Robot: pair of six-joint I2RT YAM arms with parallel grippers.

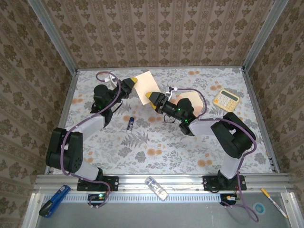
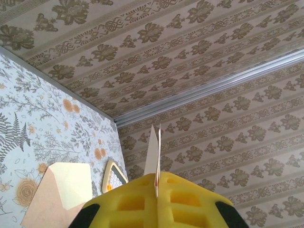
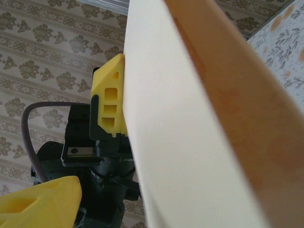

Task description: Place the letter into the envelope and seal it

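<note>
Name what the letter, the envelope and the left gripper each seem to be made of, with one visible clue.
The letter: thin matte paper; edge-on it is a sliver. The envelope: matte paper, with a creased pointed flap. The left gripper: probably hard plastic, dull yellow, with rectangular recesses; moulded or printed, I cannot tell.

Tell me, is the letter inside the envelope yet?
Out. The left gripper pinches the letter up in the air; the envelope lies flat on the table, apart.
</note>
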